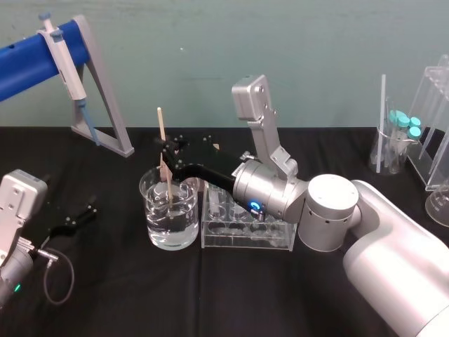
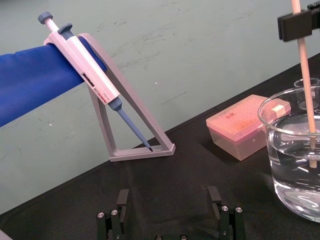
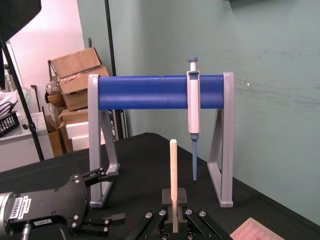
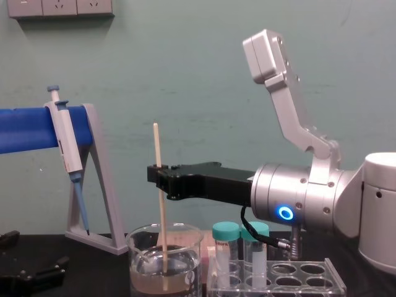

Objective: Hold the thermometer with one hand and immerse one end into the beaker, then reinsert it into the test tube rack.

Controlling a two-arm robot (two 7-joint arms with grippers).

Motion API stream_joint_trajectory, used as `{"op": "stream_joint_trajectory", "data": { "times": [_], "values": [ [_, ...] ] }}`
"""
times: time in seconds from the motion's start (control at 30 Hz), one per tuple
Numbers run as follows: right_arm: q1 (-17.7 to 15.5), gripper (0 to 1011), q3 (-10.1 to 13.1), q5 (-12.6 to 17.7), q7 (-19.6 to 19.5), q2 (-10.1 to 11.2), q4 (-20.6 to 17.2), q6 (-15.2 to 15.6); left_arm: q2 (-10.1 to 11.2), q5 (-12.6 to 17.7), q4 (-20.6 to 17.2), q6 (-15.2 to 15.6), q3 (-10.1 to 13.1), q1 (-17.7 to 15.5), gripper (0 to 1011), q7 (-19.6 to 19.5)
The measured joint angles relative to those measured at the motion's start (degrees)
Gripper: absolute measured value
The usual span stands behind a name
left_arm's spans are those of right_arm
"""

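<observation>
Head view first: pinching the thermometer [image 1: 161,130] upright in the right end effector [image 1: 166,156], closed on its upper half, and dipping the lower end into the water in the beaker [image 1: 156,228]. Standing that beaker on the black tabletop [image 1: 105,295], just beside the test tube rack [image 1: 245,237] on the rack's left. Parking the left end effector [image 1: 77,219] low and well apart on the left.

Left wrist view now: showing the left end effector [image 2: 170,210] with fingers spread, gripping nothing. Catching the thermometer [image 2: 305,75] running down below the waterline, tip hanging short of the bottom by the look of it.

Right wrist view: looking along the right end effector [image 3: 173,215], clamping the thermometer [image 3: 173,170] squarely between its pads.

Chest view: seeing the thermometer [image 4: 159,185] from the side, leaning very slightly, tip submerged, top rising well above the grip. Spotting two teal-capped tubes [image 4: 226,247] in the rack's far-left holes.

Judging the thermometer light, stiff and very thin, likely brittle and slick once wet. Calling for a gentle pinch on the dry upper half, then lifting straight up before crossing to a free rack hole.
</observation>
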Motion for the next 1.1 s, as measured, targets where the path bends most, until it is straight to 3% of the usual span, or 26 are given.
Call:
{"op": "stream_joint_trajectory", "data": {
  "times": [0.3, 1.1],
  "values": [
    [-0.3, 53, 0.9, -1.2, 0.3, -0.4, 0.9, 0.3, 0.0, 0.0, 0.0, 0.0, 0.0, 0.0, 1003, 0.0],
    [-0.3, 53, 0.7, -1.1, 0.2, -0.4, 0.8, 0.3, 0.0, 0.0, 0.0, 0.0, 0.0, 0.0, 1004, 0.0]
  ]
}}
